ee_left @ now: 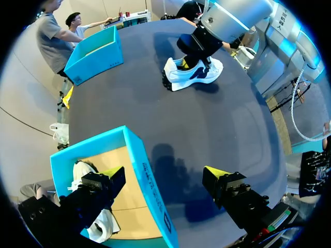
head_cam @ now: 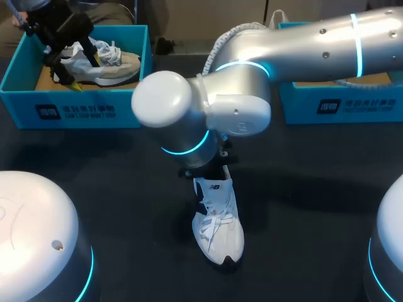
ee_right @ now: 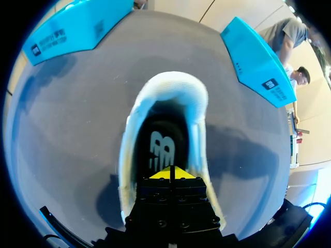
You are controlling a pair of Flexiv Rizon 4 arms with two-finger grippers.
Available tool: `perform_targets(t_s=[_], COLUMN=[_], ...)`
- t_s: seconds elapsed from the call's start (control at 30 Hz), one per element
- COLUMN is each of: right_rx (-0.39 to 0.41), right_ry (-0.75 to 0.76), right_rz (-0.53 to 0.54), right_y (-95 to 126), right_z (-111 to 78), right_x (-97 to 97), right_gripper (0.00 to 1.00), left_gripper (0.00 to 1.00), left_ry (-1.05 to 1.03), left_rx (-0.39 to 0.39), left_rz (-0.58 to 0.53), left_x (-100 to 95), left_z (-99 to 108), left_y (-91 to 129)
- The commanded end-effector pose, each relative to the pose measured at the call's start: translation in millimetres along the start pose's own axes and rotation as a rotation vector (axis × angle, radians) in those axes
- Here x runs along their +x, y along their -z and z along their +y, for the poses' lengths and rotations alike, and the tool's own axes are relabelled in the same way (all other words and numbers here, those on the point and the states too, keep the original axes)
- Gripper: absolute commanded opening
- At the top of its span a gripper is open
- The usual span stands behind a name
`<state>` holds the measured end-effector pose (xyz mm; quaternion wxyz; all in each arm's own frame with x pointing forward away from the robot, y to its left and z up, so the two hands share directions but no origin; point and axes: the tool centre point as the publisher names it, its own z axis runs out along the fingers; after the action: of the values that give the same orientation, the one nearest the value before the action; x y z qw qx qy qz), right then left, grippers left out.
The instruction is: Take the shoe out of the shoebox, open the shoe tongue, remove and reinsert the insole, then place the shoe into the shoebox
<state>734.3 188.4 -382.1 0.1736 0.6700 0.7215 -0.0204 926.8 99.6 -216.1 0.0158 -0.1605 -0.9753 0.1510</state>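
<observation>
Shoes number two, shoeboxes two; left pincer spread, right pincer pressed together.

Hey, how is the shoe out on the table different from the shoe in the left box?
The shoe on the table stands on the bare table, outside any box; the shoe in the box sits inside the left blue box. The right gripper is shut at the opening of the shoe on the table, while the left gripper hangs open over the shoe in the box. Both are pale lace-up sneakers.
</observation>
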Motion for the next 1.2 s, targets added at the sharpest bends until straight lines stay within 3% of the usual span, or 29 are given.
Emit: perform_targets(t_s=[0.03,0.23,0.4,0.6,0.77,0.93,1.2], right_rx=[-0.008,0.028,0.015,-0.042,-0.062,-0.053,0.032], right_ry=[-0.145,-0.125,-0.113,-0.112,-0.13,-0.102,-0.06], right_rz=[0.033,0.093,0.128,0.091,0.091,0.057,-0.028], right_y=[-17.0,-36.3,-31.9,-3.1,7.2,4.7,-8.5], right_z=[-3.9,-2.7,-1.1,2.6,2.5,3.5,-1.3], right_x=[-6.4,1.4,8.9,-1.3,-11.5,-10.5,-1.4], right_gripper=[0.0,0.0,0.0,0.0,0.0,0.0,0.0], left_gripper=[1.0,1.0,1.0,1.0,1.0,1.0,1.0], left_ry=[0.0,0.0,0.0,0.0,0.0,0.0,0.0], left_rx=[-0.003,-0.003,-0.003,-0.003,-0.003,-0.003,-0.003], left_rz=[0.0,0.0,0.0,0.0,0.0,0.0,0.0], left_x=[0.7,0.7,0.7,0.7,0.7,0.7,0.7], left_z=[-0.3,-0.3,-0.3,-0.3,-0.3,-0.3,-0.3], left_y=[0.6,0.6,0.6,0.6,0.6,0.6,0.6])
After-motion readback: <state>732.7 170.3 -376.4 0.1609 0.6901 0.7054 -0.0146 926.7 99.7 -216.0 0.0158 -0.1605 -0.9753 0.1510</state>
